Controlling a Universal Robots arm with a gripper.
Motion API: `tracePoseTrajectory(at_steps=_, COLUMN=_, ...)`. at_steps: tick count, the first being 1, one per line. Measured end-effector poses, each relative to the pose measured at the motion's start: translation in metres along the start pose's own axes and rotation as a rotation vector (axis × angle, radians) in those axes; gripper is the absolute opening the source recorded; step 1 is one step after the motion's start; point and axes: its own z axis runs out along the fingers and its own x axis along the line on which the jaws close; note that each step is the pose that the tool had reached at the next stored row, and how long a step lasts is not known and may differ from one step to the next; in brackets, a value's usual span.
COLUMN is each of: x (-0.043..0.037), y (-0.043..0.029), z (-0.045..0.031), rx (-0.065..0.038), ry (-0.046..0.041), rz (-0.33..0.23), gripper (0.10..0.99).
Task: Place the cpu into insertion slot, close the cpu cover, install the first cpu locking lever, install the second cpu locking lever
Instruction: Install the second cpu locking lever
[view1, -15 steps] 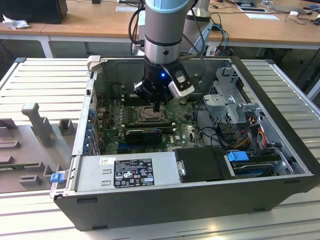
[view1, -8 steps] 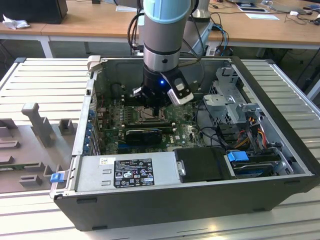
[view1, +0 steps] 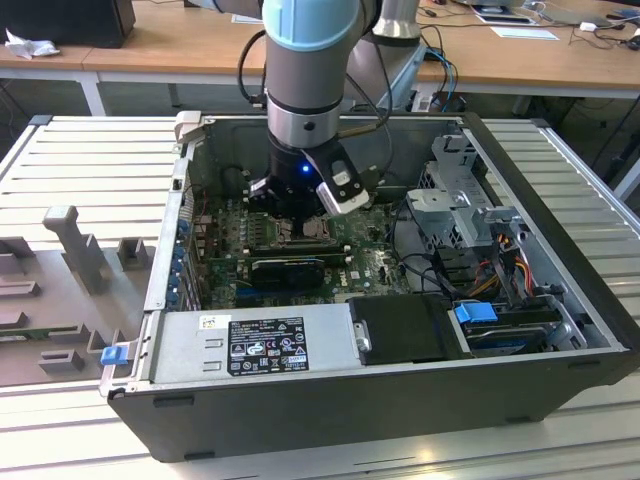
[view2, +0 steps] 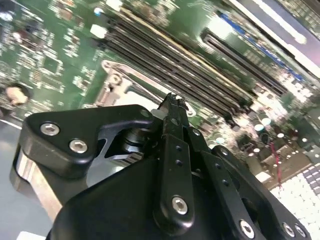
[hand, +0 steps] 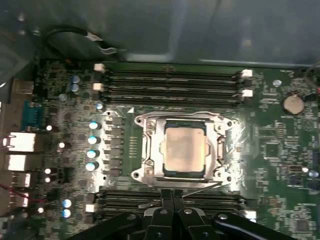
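Fingers: pressed together on nothing; the gripper (hand: 172, 196) hovers just beside the socket's edge.
Cpu: one cpu (hand: 184, 151), pale top, lying flat inside the insertion slot (hand: 150, 150).
Cpu cover: one cpu cover (hand: 218, 145), down around the chip.
Memory slots: two banks of long black memory slots (hand: 170, 82), one on either side of the socket.
Case: one open computer case (view1: 560, 210) on the table (view1: 70, 170).

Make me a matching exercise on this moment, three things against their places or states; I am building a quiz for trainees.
Column one:
1. small square silver-grey cpu
2. thin grey metal cpu cover
3. black robot hand

Column two:
A. fingertips together, at the socket's edge beside the long memory slots
B. lying flat in the insertion slot, framed by metal
C. down around the chip, its cut-out showing the chip's top

Pairs: 1-B, 2-C, 3-A
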Motion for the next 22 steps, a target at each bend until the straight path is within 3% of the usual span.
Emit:
tracePoseTrajectory(at_steps=8, x=0.0016, y=-0.0023, z=0.0158, rx=-0.009, ry=0.0008, rz=-0.007, gripper=0.106)
tracePoseTrajectory(at_steps=10, x=0.0054, y=-0.0038, z=0.0166, rx=-0.023, ry=0.0004, rz=-0.009, gripper=0.106)
tracePoseTrajectory(at_steps=17, x=0.0185, y=-0.0101, z=0.0164, rx=-0.042, ry=0.0004, rz=-0.015, gripper=0.106)
tracePoseTrajectory(at_steps=19, x=0.0208, y=-0.0110, z=0.0186, rx=-0.064, ry=0.0002, rz=-0.020, gripper=0.106)
tracePoseTrajectory(at_steps=22, x=0.0229, y=-0.0114, z=0.0225, rx=-0.074, ry=0.0006, rz=-0.025, gripper=0.106)
